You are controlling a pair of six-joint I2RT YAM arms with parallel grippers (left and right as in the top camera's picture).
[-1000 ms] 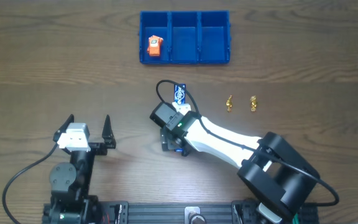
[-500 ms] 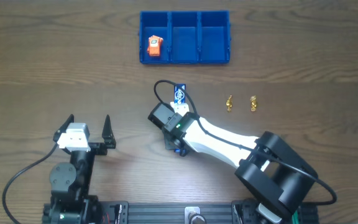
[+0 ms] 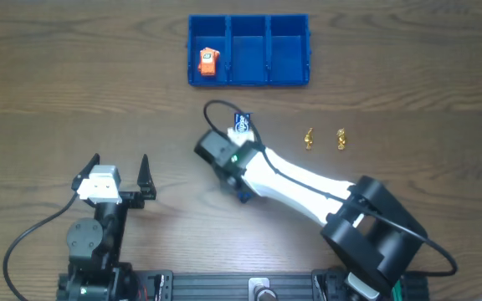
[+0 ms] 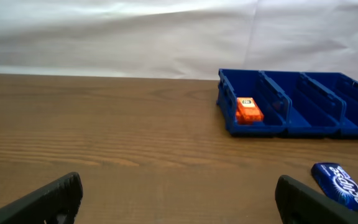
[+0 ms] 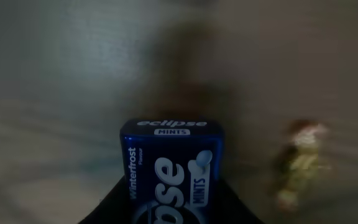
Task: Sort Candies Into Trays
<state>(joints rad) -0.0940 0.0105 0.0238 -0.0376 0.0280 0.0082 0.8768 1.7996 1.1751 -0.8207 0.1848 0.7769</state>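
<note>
A blue tray (image 3: 248, 78) with three compartments lies at the far middle of the table, and an orange candy (image 3: 208, 61) rests in its left compartment. My right gripper (image 3: 241, 132) reaches across to the table's middle, shut on a blue mint tin (image 3: 242, 124) well short of the tray, with a second tin lying between. The right wrist view has the tin (image 5: 173, 165) upright between the fingers. Two gold-wrapped candies (image 3: 309, 138) (image 3: 340, 138) lie to the right of it. My left gripper (image 3: 120, 173) stands open at the near left, nothing in it; its view takes in the tray (image 4: 300, 127), the orange candy (image 4: 248, 110) and the second tin (image 4: 342, 185).
The tray's middle compartment (image 3: 248, 42) and right compartment (image 3: 289, 42) hold nothing. Bare wooden table (image 3: 74, 92) spreads to the left and right of the tray. A black cable (image 3: 212, 110) loops from the right wrist near the tin.
My right arm has moved the mint tin a little farther from the bases, toward the tray, and the wrist has swung left. The left arm has kept still.
</note>
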